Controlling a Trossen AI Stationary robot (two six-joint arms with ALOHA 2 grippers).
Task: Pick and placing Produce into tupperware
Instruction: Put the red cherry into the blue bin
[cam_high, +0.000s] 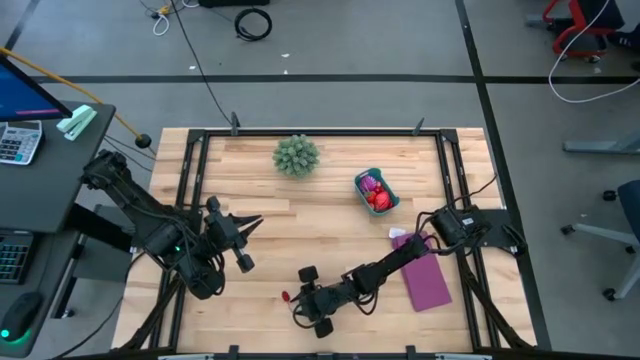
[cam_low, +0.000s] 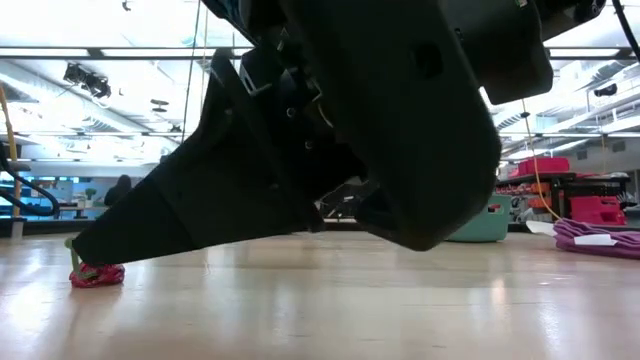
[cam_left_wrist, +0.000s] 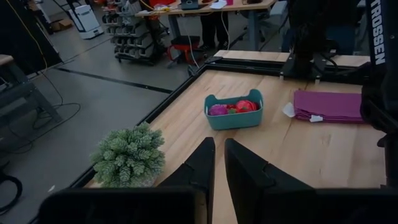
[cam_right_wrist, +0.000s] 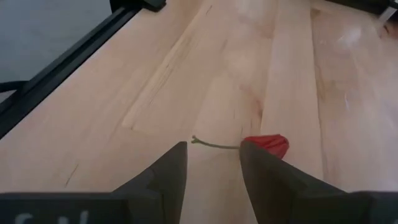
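Note:
My right gripper (cam_right_wrist: 211, 163) is open and low over the table near its near edge (cam_high: 310, 297). A tiny red produce piece (cam_right_wrist: 266, 144) lies on the wood just ahead of one fingertip. Its thin green stem (cam_right_wrist: 214, 145) runs across the gap between the fingers. In the low view the same piece (cam_low: 97, 274) lies under the dark fingertip. The teal tupperware (cam_high: 377, 192) stands right of centre and holds a purple-pink ball (cam_left_wrist: 217, 110) and a red fruit (cam_left_wrist: 245, 106). My left gripper (cam_left_wrist: 217, 163) waits at the table's left, slightly open and empty. My right gripper comes at the red piece low and slanting, from the table's right. One finger (cam_right_wrist: 258, 171) stands right beside the piece's body (cam_right_wrist: 273, 143). I cannot tell whether it touches. The piece lies flat on the table.
A spiky green ball (cam_high: 297, 155) sits near the far edge. A flat purple sheet (cam_high: 427, 280) with a white scrap (cam_left_wrist: 288, 110) lies at the right, under the right arm. A dark frame (cam_high: 190, 170) borders the table. Bare wood lies between ball, tub and grippers.

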